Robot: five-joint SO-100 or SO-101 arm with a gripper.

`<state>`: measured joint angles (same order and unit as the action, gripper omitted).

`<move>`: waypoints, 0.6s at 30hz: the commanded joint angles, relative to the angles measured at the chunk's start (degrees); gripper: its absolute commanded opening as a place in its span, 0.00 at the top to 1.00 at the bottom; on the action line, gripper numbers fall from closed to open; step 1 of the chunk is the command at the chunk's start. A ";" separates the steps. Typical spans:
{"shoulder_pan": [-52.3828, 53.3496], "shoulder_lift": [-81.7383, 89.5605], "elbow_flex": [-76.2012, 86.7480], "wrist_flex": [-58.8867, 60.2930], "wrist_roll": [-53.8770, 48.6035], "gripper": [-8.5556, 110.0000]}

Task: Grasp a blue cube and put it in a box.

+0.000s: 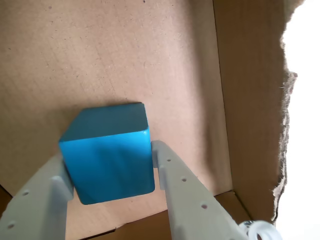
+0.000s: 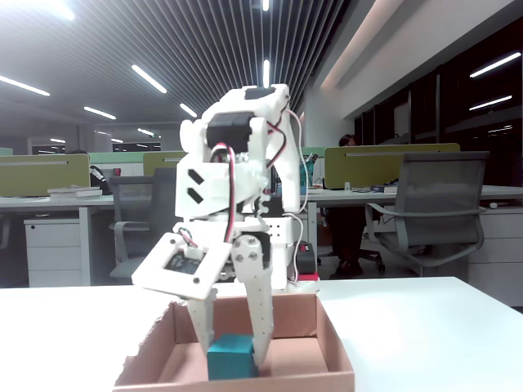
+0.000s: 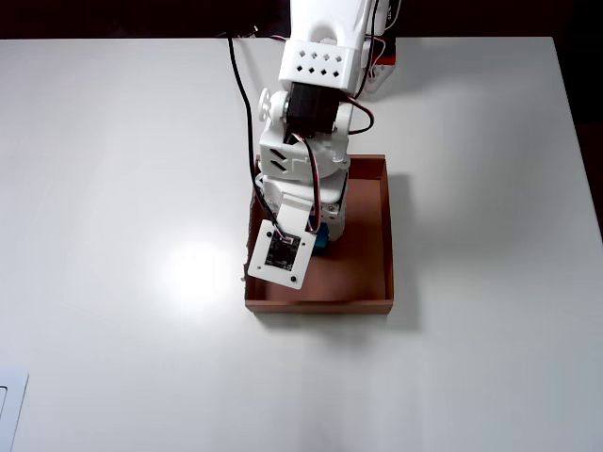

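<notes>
1. The wrist view rides close behind the gripper (image 1: 112,175), aimed down into the box (image 1: 250,75).
2. The fixed view sits low at table level, facing the arm (image 2: 237,188) head-on.
3. The overhead view looks straight down; all three share the box interior.

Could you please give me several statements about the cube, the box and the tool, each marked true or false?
1. The blue cube sits between the fingers of the tool. True.
2. The cube is outside the box. False: it is inside, above or on the box floor.
3. The table is white. True.
4. The box has a closed lid. False: it is open-topped.
5. Two cubes are visible. False: only one.
</notes>
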<state>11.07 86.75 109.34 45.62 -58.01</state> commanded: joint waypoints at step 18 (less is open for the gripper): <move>0.00 0.62 -4.13 3.96 -0.44 0.68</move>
<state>11.07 86.66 108.02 49.31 -58.01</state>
